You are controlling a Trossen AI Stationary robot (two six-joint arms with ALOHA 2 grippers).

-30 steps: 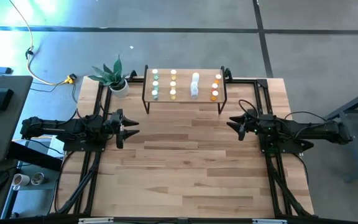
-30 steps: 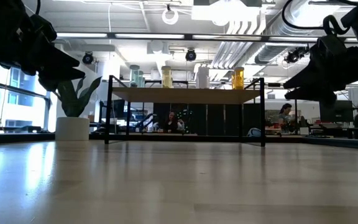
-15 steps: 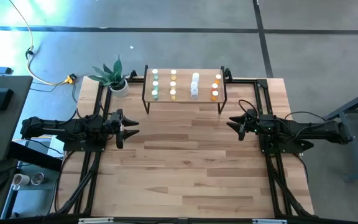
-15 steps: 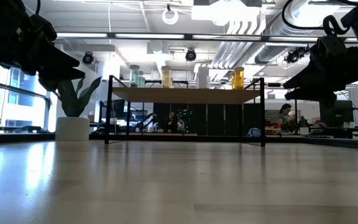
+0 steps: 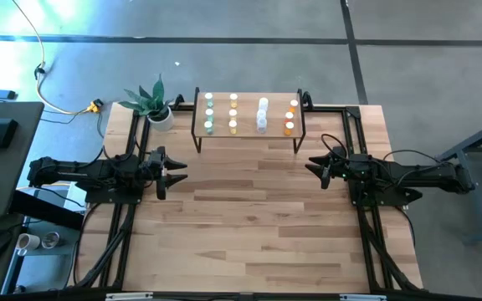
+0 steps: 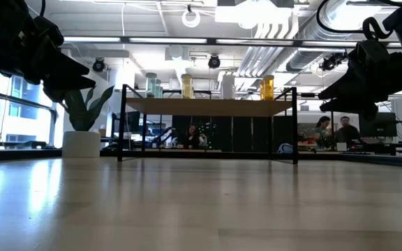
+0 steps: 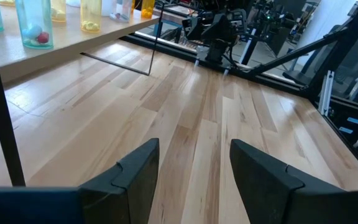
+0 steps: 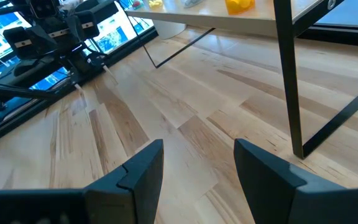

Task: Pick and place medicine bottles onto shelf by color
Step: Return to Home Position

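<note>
1. Checking both arms against a second ago: nothing on the rig has moved. The left gripper (image 5: 176, 171) sits at the left edge of the table (image 5: 249, 234) and the right gripper (image 5: 312, 167) at the right edge. They face each other, well apart.
2. The left wrist view shows its fingers (image 7: 135, 177) spread with only bare planks between them, so that gripper is released and carries nothing.
3. The same goes for the right: its fingers (image 8: 138, 174) are parted and empty.
4. The medicine bottles (image 5: 262, 115) all stand on the shelf (image 5: 247, 113) at the far side of the table. They form four short columns: greenish, yellow, white and orange, left to right.
5. From table height they show upright along the shelf top, and I see none on the tabletop.
6. The one real change is off the table: a person (image 6: 344, 129) has come into sight in the room behind, on the right.
7. The potted plant (image 5: 151, 102) beside the shelf's left end sits as it did.
8. My read is that the arms have settled at their rest pose, the sorting looks done, and no pick is pending.
</note>
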